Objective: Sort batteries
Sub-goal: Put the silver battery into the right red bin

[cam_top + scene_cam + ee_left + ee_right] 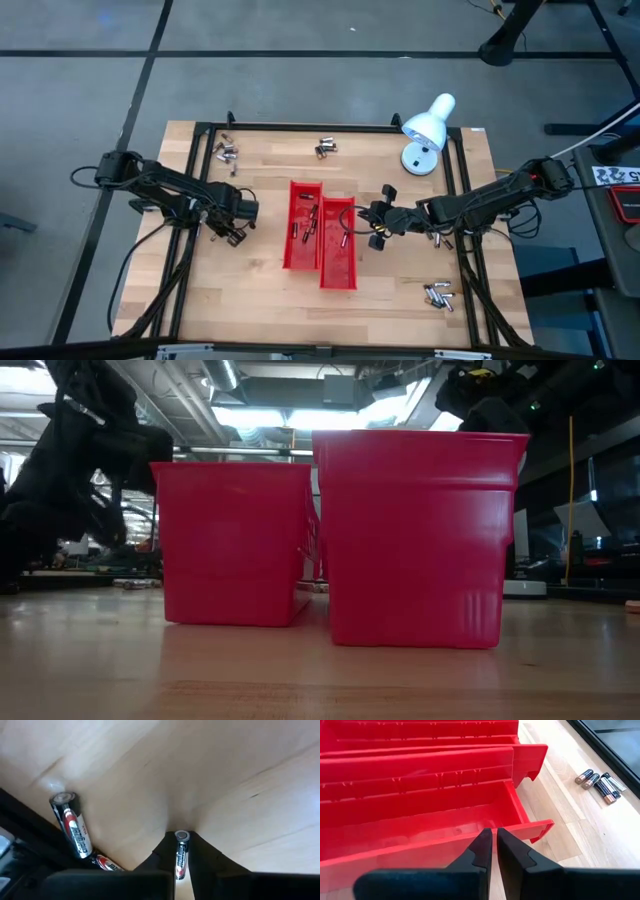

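Observation:
Two red trays [320,238] stand side by side at mid-table, with a few batteries [307,222] inside them. My left gripper [236,218] is left of the trays, low over the wood, and shut on one battery [181,855]. Two more batteries [72,826] lie flat on the table beside it. My right gripper [494,845] hangs at the right tray's long outer wall [445,847], fingers shut with nothing between them. Loose battery heaps lie near the far edge [227,153], [325,148] and at the near right [438,293]. My left gripper pinches a slim battery between its two fingers. The battery lies along the fingers, with its silvery end cap [181,836] showing at the fingertips. The fingers slant down toward the table top; whether the battery's end touches the wood cannot be told.
A white desk lamp [428,130] stands at the far right of the table. A black frame rail [300,127] runs around the table edge. A few batteries [597,782] lie on the wood beyond the right tray's end. Bare wood shows at the near left.

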Robot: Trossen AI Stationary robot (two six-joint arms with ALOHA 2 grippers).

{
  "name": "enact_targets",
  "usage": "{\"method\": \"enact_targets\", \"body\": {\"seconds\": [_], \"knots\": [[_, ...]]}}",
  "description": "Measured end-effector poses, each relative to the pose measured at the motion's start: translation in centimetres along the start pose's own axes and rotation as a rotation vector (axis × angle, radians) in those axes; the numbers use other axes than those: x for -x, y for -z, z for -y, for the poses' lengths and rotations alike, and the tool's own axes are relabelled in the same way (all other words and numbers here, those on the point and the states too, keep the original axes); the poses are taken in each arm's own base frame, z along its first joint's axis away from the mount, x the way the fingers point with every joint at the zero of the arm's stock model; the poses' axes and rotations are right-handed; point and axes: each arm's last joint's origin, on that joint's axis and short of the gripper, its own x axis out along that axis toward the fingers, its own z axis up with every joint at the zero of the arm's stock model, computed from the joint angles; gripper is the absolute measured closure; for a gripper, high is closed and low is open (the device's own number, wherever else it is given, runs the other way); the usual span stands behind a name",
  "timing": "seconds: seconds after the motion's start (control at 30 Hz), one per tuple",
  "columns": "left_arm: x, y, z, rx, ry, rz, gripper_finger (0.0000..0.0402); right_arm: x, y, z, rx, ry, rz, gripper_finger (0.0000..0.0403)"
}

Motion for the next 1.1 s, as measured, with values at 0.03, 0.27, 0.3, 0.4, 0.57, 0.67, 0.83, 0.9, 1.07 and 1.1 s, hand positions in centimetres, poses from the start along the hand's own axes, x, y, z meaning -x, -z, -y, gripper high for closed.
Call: {"method": "enact_targets", "body": {"seconds": [0.03,0.27,0.3,0.4,0.57,0.67,0.83,0.9,1.07,1.1], "knots": [[0.4,-0.3,0.3,-0.01,0.022,0.038,0.0378,0.0,0.0,0.0,0.002,0.001,-0.003,0.0372],[4.9,-1.9,2.8,-0.145,0.299,0.403,0.0391,0.0,0.1,0.2,0.026,0.048,-0.003,0.0372],[5.9,-2.1,3.1,-0.176,0.345,0.46,0.0392,0.0,0.1,0.2,0.029,0.055,0.0,0.0372],[7.9,-2.1,2.9,-0.242,0.338,0.574,0.0389,0.0,0.0,0.2,0.029,0.081,0.009,0.0372],[12.2,-2.4,2.6,-0.318,0.335,0.851,0.0385,0.0,-0.2,0.3,0.016,0.099,0.038,0.0372],[13.8,-2.9,2.9,-0.387,0.354,1.014,0.0384,0.0,-0.4,0.4,0.01,0.138,0.055,0.0372],[15.2,-4.3,4.8,-0.547,0.436,1.285,0.0384,0.0,-0.4,0.4,0.013,0.149,0.065,0.0372],[15.3,-5.1,5.9,-0.618,0.489,1.345,0.0383,0.0,-0.5,0.4,0.024,0.15,0.065,0.0372],[14.0,-7.4,8.9,-0.711,0.604,1.405,0.0383,0.2,-0.5,0.5,0.031,0.196,0.074,0.0372],[13.5,-8.0,9.5,-0.719,0.616,1.399,0.0383,0.3,-0.5,0.6,0.031,0.212,0.076,0.0372]]}}
